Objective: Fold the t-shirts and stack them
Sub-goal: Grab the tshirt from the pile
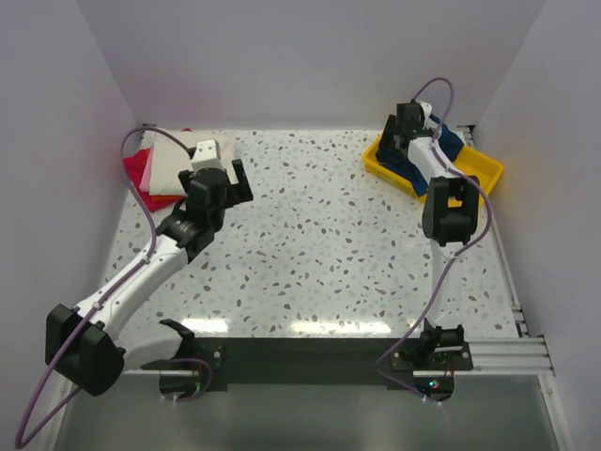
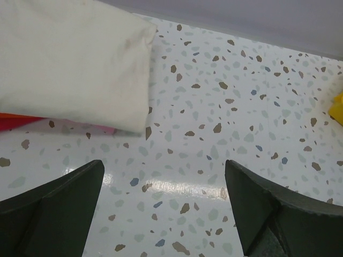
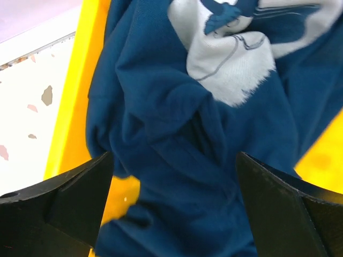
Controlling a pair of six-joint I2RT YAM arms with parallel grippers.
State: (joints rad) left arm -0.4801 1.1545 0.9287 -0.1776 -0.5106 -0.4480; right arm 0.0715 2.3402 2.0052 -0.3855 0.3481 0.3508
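The right gripper [image 3: 172, 158] hangs over the tray [image 3: 86, 80] at the far right of the table [image 1: 329, 244], its fingers [image 3: 69, 198] spread wide and holding nothing. Right below them lies the navy shirt [image 3: 161, 107], crumpled in deep folds, with its pale print [image 3: 230, 64] twisted toward the far end of the wrist view. I can't say whether the fingertips touch the cloth. From above, the shirt is bunched along the tray's long axis, which runs from far left to near right, and the arm hides its middle. Part of the yellow floor shows beside the shirt.

Across the table, the left gripper [image 2: 163, 166] is likewise spread and empty, hovering above bare speckled tabletop and aimed at the far left corner. Just beyond its fingers [image 2: 59, 203] sits the stack. The cream shirt [image 2: 69, 59] lies on top, folded flat, with one rounded corner pointing toward the table's middle. I can't make out its long axis for certain. A thin edge of the pink shirt [image 2: 102, 128] peeks out under that corner, and the red shirt [image 2: 16, 122] shows under the left side; from above, the red cloth sticks out on the side next to the left wall.

By my count that makes five shirts: one navy, one cream, one pink, one red, one orange, four stacked and one in the single tray
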